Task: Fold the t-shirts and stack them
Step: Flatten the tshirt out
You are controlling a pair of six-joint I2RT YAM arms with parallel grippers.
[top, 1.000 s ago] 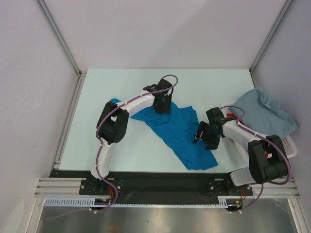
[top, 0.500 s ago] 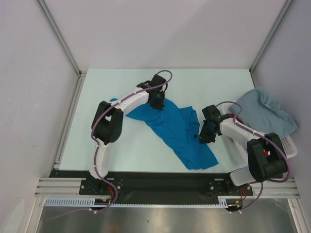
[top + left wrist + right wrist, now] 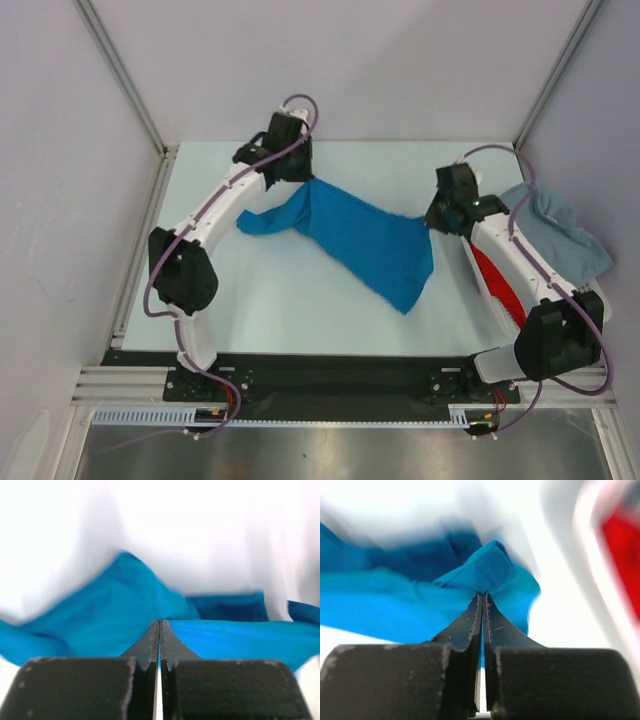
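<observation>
A bright blue t-shirt hangs stretched between both arms above the table's middle. My left gripper is shut on its far-left edge; in the left wrist view the blue cloth spreads past the closed fingertips. My right gripper is shut on the shirt's right edge, and the right wrist view has the blue cloth bunched at its tips. One sleeve trails left and a corner droops toward the front. A pale grey-blue t-shirt and a red t-shirt lie at the right.
A white slatted basket stands at the table's right edge, holding the grey-blue and red shirts. The pale table is bounded by white walls and metal corner posts. Both arm bases sit on the black rail at the near edge.
Both grippers closed on the blue t-shirt, then lifted and pulled it toward the back, spreading it out. The left arm moved slightly left, the right arm slightly right, uncovering the red shirt.
</observation>
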